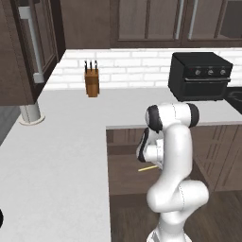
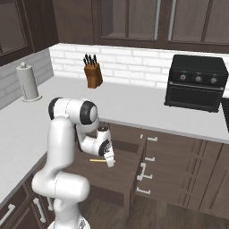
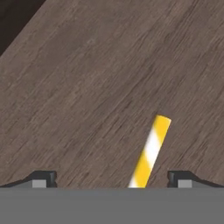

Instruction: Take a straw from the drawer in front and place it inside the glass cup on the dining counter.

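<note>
1. Pulled out from under the white worktop (image 2: 134, 107): the drawer (image 2: 120, 172), dark brown wood, flat brown bottom showing wood grain in the hand view.
2. Lying flat on the drawer bottom: the straw (image 3: 151, 151), yellow with paler bands, its free end pointing up and slightly right in the hand view.
3. Seen also as a thin yellow stick just left of the wrist in the left base view (image 1: 147, 168) and in the right base view (image 2: 96, 160).
4. Bent down over the open drawer: the white arm (image 1: 175, 156), hand lowered into it.
5. Spread wide apart: the gripper (image 3: 111, 179), its two dark fingertips (image 3: 43, 178) standing to either side of the straw's near end, straw closer to the right one, nothing clamped.
6. Contact between tips and straw: cannot tell.
7. On the worktop against the white brick wall: a wooden knife block (image 1: 91, 80), a black toaster oven (image 2: 197, 82), and a paper towel roll (image 2: 27, 81) on its stand.
8. Right of the open drawer: closed drawer fronts with silver handles (image 2: 147, 159).
</note>
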Controlling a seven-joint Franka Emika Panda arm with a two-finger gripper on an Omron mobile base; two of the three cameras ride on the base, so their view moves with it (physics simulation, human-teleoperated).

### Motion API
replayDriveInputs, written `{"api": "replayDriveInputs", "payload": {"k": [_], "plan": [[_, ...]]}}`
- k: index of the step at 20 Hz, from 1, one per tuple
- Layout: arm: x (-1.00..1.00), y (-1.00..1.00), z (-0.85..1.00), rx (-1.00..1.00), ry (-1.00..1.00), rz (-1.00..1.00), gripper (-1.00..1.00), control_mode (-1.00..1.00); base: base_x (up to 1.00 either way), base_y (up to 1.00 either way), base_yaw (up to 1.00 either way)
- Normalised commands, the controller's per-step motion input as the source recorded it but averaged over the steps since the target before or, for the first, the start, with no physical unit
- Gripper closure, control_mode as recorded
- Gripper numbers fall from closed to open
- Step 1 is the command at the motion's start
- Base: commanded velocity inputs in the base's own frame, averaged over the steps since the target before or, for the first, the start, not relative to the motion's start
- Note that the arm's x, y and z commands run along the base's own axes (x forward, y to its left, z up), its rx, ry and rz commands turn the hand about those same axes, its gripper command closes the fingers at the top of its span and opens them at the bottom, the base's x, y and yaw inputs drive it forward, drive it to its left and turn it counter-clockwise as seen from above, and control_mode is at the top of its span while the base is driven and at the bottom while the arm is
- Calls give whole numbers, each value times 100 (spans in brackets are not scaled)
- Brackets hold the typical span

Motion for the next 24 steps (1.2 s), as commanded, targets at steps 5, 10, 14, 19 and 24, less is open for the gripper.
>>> {"api": "replayDriveInputs", "payload": {"k": [5,10,14,19,24], "plan": [[-21,1,-30,0,-1,-4,100,-100,0,0,0],[-13,0,-42,1,0,-5,100,-100,0,0,0],[-3,0,-33,4,0,-5,100,-100,0,0,0],[0,0,-20,3,0,-5,100,-100,0,0,0],[-5,0,-2,0,0,-5,100,-100,0,0,0]]}}
